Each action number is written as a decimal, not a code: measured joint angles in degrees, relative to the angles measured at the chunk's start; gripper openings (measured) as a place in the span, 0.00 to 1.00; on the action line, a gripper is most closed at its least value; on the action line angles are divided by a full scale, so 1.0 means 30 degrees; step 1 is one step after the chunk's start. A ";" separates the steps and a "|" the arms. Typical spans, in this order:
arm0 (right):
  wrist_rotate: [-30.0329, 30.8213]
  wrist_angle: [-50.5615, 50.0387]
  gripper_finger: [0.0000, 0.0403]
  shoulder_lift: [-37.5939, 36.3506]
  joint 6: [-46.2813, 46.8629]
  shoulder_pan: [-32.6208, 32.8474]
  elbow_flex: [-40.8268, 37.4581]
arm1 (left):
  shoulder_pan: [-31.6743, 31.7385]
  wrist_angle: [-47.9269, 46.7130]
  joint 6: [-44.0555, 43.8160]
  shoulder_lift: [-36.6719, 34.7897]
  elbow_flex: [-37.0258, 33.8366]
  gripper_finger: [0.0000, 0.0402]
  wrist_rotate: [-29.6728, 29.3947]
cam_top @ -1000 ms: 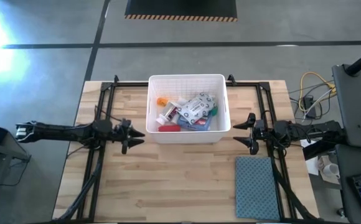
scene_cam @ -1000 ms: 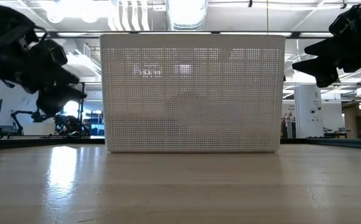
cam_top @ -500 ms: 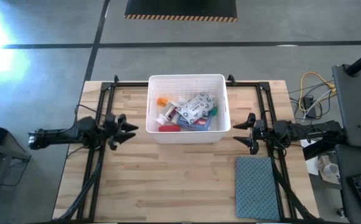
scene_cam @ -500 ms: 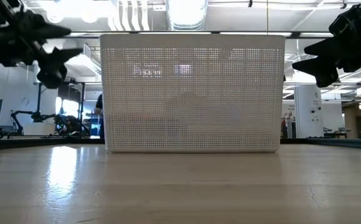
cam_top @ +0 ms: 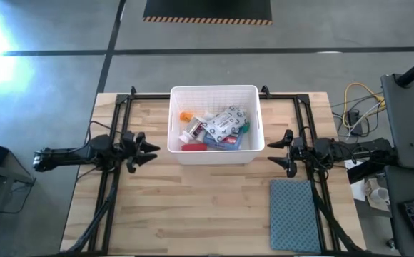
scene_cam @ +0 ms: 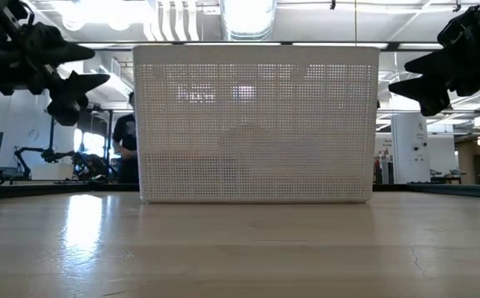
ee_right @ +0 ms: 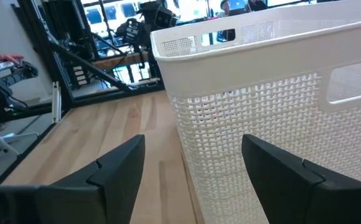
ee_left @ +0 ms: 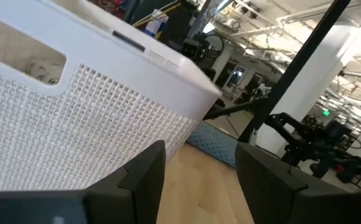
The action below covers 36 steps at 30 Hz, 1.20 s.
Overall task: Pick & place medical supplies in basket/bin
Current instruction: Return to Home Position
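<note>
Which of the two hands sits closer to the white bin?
The right hand: open, with its fingertips almost at the right wall of the bin. The left hand, also open, hangs a clearer gap away from the left wall.

A: What is the white bin (scene_cam: 256,124) made of?
B: Matt plastic is seen, finely perforated, with a smooth rim.
A: And underneath?
B: The table (cam_top: 193,207) is planked in pale wood, faintly glossy; the mat (cam_top: 293,214) is textured cloth.

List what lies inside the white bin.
Visible in the white bin: orange vial, white bottle, red tube, green roll, grey patterned pack on top. A blue pack beneath it is partly hidden.
</note>
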 joint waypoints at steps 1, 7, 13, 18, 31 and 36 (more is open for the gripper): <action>0.0000 0.0000 0.64 0.0000 0.0002 0.0000 0.0000 | 0.0000 -0.0071 0.0000 0.0000 0.0000 0.44 0.0000; 0.0000 0.0000 0.62 0.0007 0.0002 0.0003 0.0000 | 0.0015 -0.0034 0.0000 0.0000 0.0000 0.44 0.0000; 0.0000 -0.0002 0.64 0.0007 0.0002 0.0003 0.0000 | 0.0015 -0.0027 0.0000 0.0723 0.0007 0.44 0.0000; 0.0000 0.0000 0.65 0.0007 0.0002 0.0003 0.0000 | 0.0015 -0.0043 0.0000 0.1746 0.0007 0.44 -0.0007; 0.0000 -0.0007 0.63 0.0007 0.0002 0.0003 0.0000 | 0.0022 -0.0034 0.0000 0.4459 0.0007 0.44 -0.0007; 0.0000 0.0000 0.64 0.0007 0.0002 0.0003 0.0000 | 0.0022 -0.0034 0.0000 0.5421 0.0007 0.44 -0.0010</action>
